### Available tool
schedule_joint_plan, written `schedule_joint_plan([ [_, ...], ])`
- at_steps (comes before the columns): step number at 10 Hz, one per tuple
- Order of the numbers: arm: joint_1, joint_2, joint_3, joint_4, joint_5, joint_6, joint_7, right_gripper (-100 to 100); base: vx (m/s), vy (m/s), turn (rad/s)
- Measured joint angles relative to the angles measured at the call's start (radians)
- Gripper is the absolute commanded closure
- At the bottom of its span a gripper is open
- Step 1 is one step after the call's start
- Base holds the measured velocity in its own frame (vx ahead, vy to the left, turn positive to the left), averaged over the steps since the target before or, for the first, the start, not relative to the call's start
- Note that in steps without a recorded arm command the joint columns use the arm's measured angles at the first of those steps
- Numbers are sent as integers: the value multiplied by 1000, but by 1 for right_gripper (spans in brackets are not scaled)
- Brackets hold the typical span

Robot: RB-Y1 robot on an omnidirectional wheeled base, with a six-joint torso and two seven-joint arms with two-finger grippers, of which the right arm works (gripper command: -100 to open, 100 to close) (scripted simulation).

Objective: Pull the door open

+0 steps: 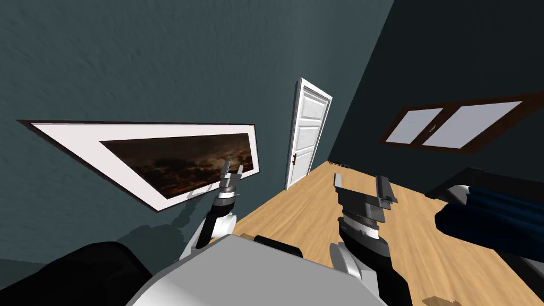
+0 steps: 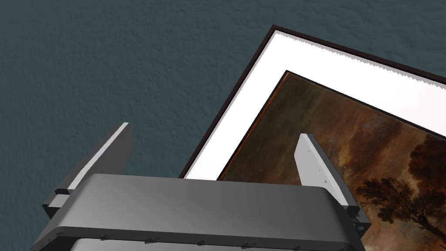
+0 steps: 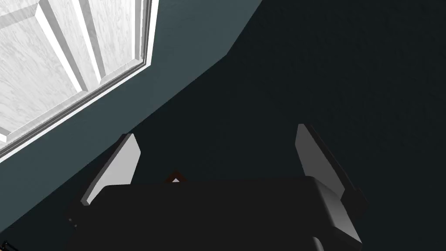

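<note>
Approaching is the step in hand: the white door [image 1: 308,135] looks shut, well ahead of both pincers, its dark handle [image 1: 294,158] far beyond the right gripper [image 1: 359,180], whose 2 fingers are spread and empty. The left gripper [image 1: 232,169], likewise released, is raised near the wall [image 1: 133,64]. Next, I judge, the base must close in until the handle sits between the right fingers.

- From the head, the room is viewed steeply down and forward, rolled; the door [image 1: 308,133] is seen well away, by the floor's [image 1: 297,212] far corner.
- From the left hand, the teal wall [image 2: 109,65] is faced closely; the framed picture [image 2: 348,130] is shared with the head view.
- From the right hand, the room's corner is faced; the door is shared likewise.
</note>
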Motion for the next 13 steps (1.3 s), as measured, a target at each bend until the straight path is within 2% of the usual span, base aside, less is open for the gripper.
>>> schedule_joint_plan([
  [4,-2,-28,35,59,-58,-36,-43,-100,172,-91,224],
  [7,-20,-54,63,131,-123,-67,-91,-100,140,-111,239],
  [12,-27,-86,116,225,-211,-123,-160,-100,110,-113,243],
  [13,-33,-97,121,246,-239,-131,-178,-100,100,-152,255],
])
